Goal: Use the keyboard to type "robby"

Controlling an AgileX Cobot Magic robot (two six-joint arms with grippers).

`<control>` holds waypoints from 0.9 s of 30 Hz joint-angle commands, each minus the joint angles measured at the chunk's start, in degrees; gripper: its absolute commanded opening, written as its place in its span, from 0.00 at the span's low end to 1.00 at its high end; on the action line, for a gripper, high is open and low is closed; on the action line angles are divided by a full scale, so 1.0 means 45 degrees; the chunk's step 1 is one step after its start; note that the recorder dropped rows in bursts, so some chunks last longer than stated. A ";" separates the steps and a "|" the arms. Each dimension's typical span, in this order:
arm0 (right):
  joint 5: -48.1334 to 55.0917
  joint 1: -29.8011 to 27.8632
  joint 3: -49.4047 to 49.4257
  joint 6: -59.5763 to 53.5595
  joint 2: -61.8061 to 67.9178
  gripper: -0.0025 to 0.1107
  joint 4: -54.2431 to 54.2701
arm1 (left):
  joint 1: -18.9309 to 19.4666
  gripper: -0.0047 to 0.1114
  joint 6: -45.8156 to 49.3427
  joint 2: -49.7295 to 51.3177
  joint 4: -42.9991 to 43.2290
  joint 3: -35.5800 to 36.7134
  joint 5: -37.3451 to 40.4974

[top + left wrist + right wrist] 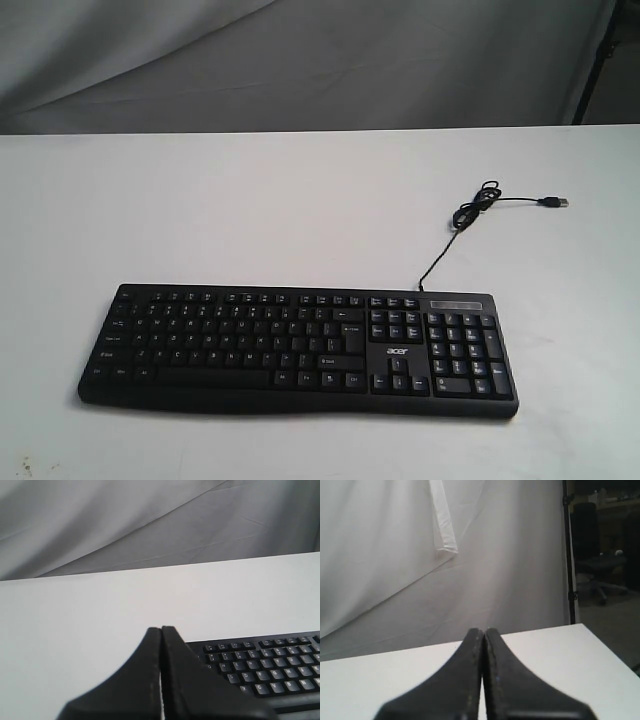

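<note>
The wide black keyboard (pixel 300 348) with white legends and an "acer" logo lies flat near the front of the white table (pixel 250 210). Its thin black cable (pixel 470 215) curls toward the back right and ends in a loose USB plug (pixel 553 202). Neither arm shows in the exterior view. In the left wrist view my left gripper (pixel 161 629) is shut and empty, held above the table just off the keyboard's (pixel 265 662) left end. In the right wrist view my right gripper (pixel 484 630) is shut on nothing, over bare table; the keyboard is out of that view.
A grey cloth backdrop (pixel 300 60) hangs behind the table's far edge. In the right wrist view a dark stand pole (pixel 568 555) and an office chair (pixel 595 570) stand beyond the table's corner.
</note>
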 commanded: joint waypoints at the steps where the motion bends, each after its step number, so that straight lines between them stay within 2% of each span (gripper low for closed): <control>1: 0.0694 -0.0234 0.0050 0.0015 -0.0892 0.02 -0.0969 | -0.0081 0.04 -0.0035 -0.0044 0.0061 0.0055 -0.0068; 9: 0.0988 -0.0234 0.0050 0.0555 -0.0965 0.02 -0.0995 | -0.0081 0.04 -0.0035 -0.0044 0.0061 0.0055 -0.0068; 12: 0.1014 -0.0234 0.0050 0.1933 -0.0965 0.02 -0.0930 | -0.0081 0.04 -0.0035 -0.0044 0.0061 0.0055 -0.0068; 18: 0.1406 -0.0234 0.0050 0.6701 -0.0965 0.02 -0.0930 | -0.0081 0.04 -0.0035 -0.0044 0.0061 0.0055 -0.0068; 22: 0.1552 -0.0253 0.0050 0.7103 -0.0965 0.02 -0.0985 | -0.0081 0.04 -0.0035 -0.0044 0.0061 0.0055 -0.0068; 24: 0.1820 -0.0303 0.0050 0.7068 -0.0965 0.02 -0.1897 | -0.0081 0.04 -0.0035 -0.0044 0.0061 0.0055 -0.0068; 27: 0.2869 -0.0367 0.0050 0.6964 -0.0965 0.02 -0.4802 | -0.0081 0.04 -0.0035 -0.0044 0.0061 0.0055 -0.0068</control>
